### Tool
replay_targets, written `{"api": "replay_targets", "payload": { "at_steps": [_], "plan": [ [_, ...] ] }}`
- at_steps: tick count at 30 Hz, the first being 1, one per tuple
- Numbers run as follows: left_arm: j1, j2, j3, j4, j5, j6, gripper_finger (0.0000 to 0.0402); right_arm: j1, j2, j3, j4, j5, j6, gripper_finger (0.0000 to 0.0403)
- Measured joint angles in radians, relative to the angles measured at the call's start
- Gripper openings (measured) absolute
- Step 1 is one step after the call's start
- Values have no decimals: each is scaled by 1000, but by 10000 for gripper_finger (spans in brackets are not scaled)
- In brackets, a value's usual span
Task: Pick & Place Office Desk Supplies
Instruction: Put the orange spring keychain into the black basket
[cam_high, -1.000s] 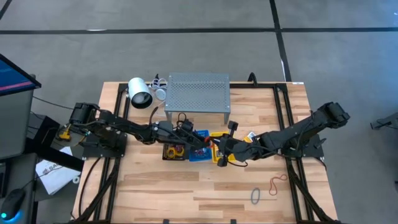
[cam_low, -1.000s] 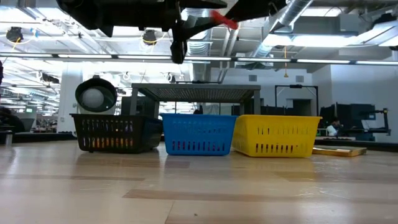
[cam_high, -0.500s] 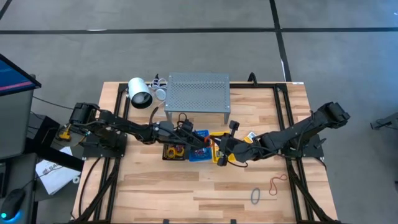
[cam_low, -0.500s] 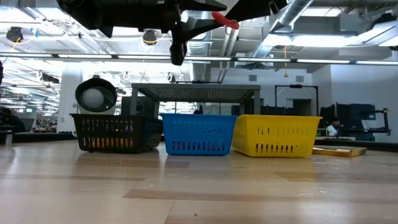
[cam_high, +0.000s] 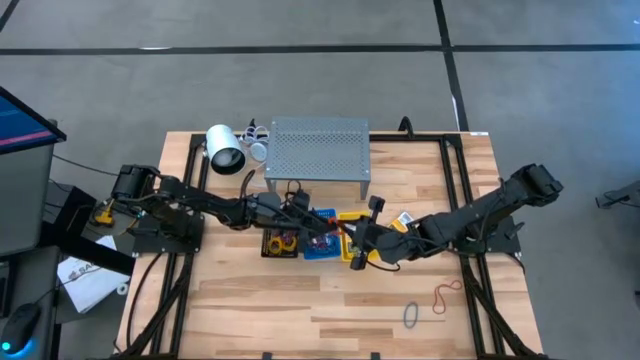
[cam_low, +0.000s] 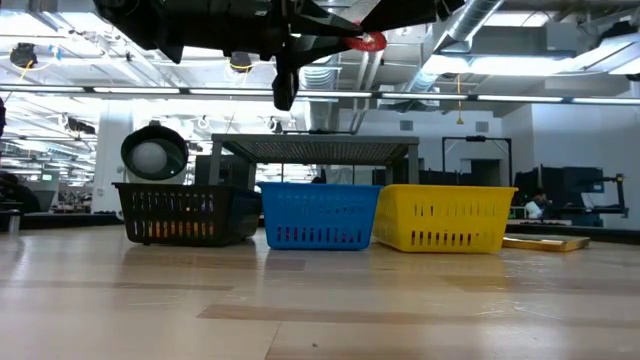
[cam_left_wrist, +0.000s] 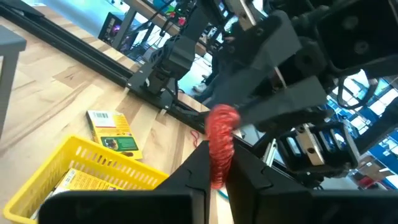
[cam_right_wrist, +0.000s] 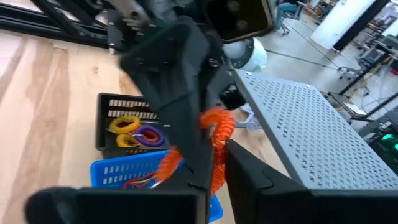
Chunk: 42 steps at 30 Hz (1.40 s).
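A red-orange rubber band (cam_low: 365, 42) hangs bunched in the air over the blue basket (cam_high: 320, 246) and the yellow basket (cam_high: 368, 232). My left gripper (cam_left_wrist: 222, 177) reaches in from the table's left and my right gripper (cam_right_wrist: 214, 177) from the right. They meet nose to nose, both shut on the band. A crayon box (cam_high: 403, 219) lies flat on the table right of the yellow basket, and another (cam_left_wrist: 81, 180) lies inside that basket. My left gripper pinches the lower end of the red band bundle (cam_left_wrist: 219, 163) between its two fingers, reaching level from the table's left. The band stands up from the fingers, clear of the baskets. My right gripper has the same band's strands (cam_right_wrist: 216, 152) between its two fingers, slanting down from the table's right. The left gripper's fingers (cam_right_wrist: 186, 124) close in front of it hide part of the contact.
A black basket (cam_right_wrist: 134, 130) holds yellow and purple bands, and the blue basket holds more. Behind stand the grey perforated shelf (cam_high: 318, 150) and a white cylinder (cam_high: 225, 148). Two loose bands (cam_high: 411, 314) (cam_high: 445, 293) lie on bare wood at the near right.
My left gripper has shut on the band that my right gripper holds up. In the low view the band has gone from a slanted strip to a bunched loop. Both arms have stayed in place.
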Motion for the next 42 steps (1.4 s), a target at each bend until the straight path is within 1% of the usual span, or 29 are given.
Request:
{"api": "replay_targets", "payload": {
  "at_steps": [4, 7, 11, 14, 18, 23, 26, 29, 31, 33, 37, 42],
  "plan": [
    [1, 0, 0, -2, -1, 8, 21, 10, -6, -1, -3, -12, 0, 66],
    [1, 0, 0, -5, -1, 38, 13, 13, -30, -1, -1, -28, 29, 103],
    [1, -3, 0, -9, 0, 49, 12, 14, -89, -1, -29, -28, 69, 164],
    [1, -3, 0, -10, 31, 82, 12, 28, -135, -1, -58, -28, 69, 206],
    [1, -12, 0, -51, 60, 106, 10, 65, -195, -1, -121, -24, 70, 242],
    [-1, -99, 1, -183, 56, 183, 11, 131, -253, -1, -184, -19, 77, 249],
    [-12, -191, 2, -259, 27, 245, 9, 175, -287, -7, -209, -8, 80, 249],
    [-25, -293, 2, -351, 3, 304, 11, 219, -344, -47, -210, 40, 93, 249],
    [-39, -363, -14, -376, -14, 335, 12, 245, -395, -83, -210, 59, 115, 249],
    [-50, -436, -49, -381, -25, 367, 11, 273, -455, -124, -210, 71, 144, 249],
    [-60, -593, -158, -382, -29, 419, 11, 331, -588, -215, -183, 88, 180, 249],
    [-60, -778, -327, -296, -34, 418, 14, 395, -737, -322, -84, 91, 161, 249]
  ]
}}
